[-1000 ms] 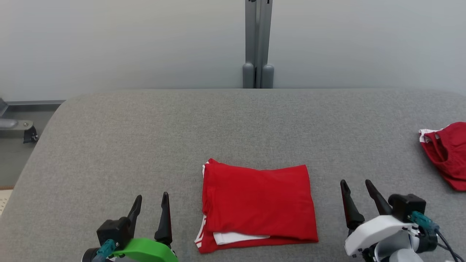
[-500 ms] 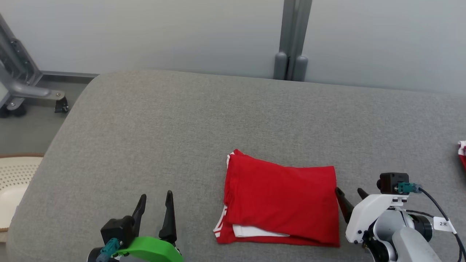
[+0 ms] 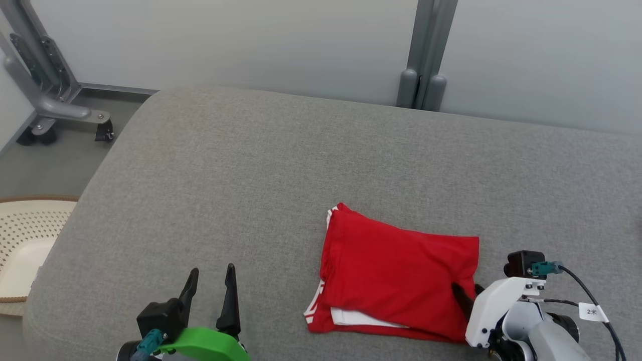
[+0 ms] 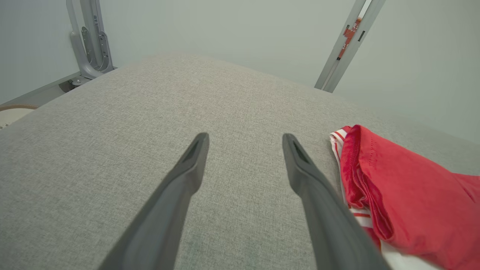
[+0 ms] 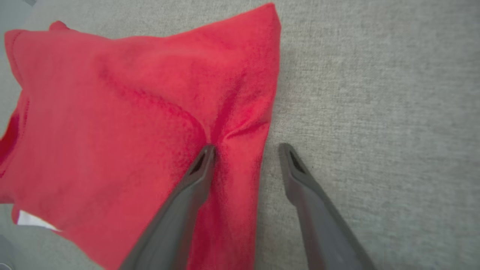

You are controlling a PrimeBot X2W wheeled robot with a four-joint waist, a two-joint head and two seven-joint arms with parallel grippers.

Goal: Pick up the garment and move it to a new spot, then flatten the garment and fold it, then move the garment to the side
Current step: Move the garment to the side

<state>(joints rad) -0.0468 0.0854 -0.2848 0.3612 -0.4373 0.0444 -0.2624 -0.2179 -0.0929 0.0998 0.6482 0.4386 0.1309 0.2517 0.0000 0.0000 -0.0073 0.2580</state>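
Observation:
The garment (image 3: 396, 271) is a folded red piece with white trim, lying flat on the grey padded table (image 3: 251, 175), near its front. My right gripper (image 3: 466, 288) is at the garment's right edge, open. In the right wrist view the right gripper (image 5: 247, 147) straddles that edge: one finger presses into the red garment (image 5: 123, 112) and puckers it, the other rests on bare table. My left gripper (image 3: 212, 269) stands open to the left of the garment, apart from it. In the left wrist view the left gripper (image 4: 245, 137) holds nothing and the garment (image 4: 408, 202) lies to its right.
A cream perforated basket (image 3: 25, 235) sits on the floor past the table's left edge. A grey metal frame on casters (image 3: 50, 108) stands at the back left. A grey post (image 3: 424, 65) rises behind the table against the pale wall.
The head camera has turned left, shifting the whole picture. My right gripper has moved in onto the garment's right edge, its jaws slightly narrower. The left gripper has shifted a little and come down slightly.

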